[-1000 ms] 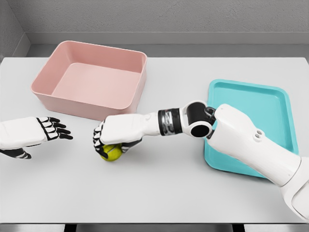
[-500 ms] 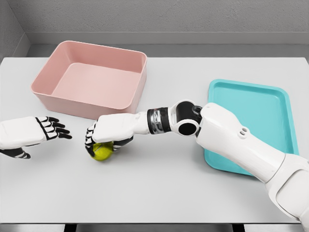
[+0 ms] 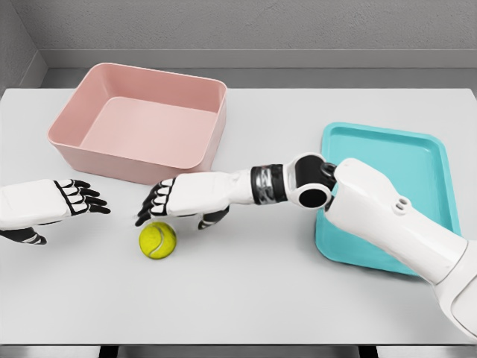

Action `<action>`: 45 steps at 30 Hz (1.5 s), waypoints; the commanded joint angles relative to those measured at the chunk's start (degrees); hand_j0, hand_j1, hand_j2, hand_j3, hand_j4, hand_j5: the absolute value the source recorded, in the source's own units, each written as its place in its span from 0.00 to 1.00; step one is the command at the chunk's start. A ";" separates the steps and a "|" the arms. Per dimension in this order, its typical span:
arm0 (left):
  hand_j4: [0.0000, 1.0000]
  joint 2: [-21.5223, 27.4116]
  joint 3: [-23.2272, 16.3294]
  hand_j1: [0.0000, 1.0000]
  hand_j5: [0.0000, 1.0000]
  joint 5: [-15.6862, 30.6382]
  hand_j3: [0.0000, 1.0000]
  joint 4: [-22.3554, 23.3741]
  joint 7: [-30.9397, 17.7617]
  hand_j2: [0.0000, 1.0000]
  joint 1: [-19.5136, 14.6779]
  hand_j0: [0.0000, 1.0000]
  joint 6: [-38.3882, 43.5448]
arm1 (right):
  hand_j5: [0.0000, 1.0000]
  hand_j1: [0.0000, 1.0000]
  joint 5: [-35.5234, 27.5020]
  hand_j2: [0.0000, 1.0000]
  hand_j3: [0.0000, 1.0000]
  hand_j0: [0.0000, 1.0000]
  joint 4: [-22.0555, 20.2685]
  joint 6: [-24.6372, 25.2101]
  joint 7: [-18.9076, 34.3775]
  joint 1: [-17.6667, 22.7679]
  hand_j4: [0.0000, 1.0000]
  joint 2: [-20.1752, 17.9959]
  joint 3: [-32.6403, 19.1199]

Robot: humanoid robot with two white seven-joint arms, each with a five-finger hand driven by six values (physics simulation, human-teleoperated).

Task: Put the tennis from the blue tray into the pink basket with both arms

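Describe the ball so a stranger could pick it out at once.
Start at the pink basket on the grey table. Just in front of it, on the bare tabletop, lies the tennis ball: small, round and yellow-green, the only loose thing there.

**A pale table against grey walls**

A light grey table filled most of the view. Behind its far edge ran a grey wall with a paler ledge just above the table; a second grey wall met it left of the table. Soft, even light fell on the table.
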 commanded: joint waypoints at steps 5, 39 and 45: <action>1.00 0.00 0.02 1.00 1.00 0.31 1.00 0.12 0.02 1.00 0.00 1.00 0.07 | 1.00 1.00 -0.73 1.00 1.00 1.00 -19.20 0.13 -0.31 1.85 1.00 -13.91 -5.55; 1.00 -15.20 -3.94 1.00 1.00 -5.40 1.00 -4.19 -0.59 1.00 -2.73 1.00 0.07 | 1.00 1.00 -16.11 1.00 1.00 1.00 -20.25 0.13 0.22 47.90 1.00 -18.66 -67.33; 1.00 -15.11 -5.61 1.00 1.00 -5.14 1.00 -4.19 -0.59 1.00 -3.52 1.00 0.07 | 1.00 1.00 -16.03 1.00 1.00 1.00 -19.73 0.13 0.13 47.81 1.00 -17.87 -67.42</action>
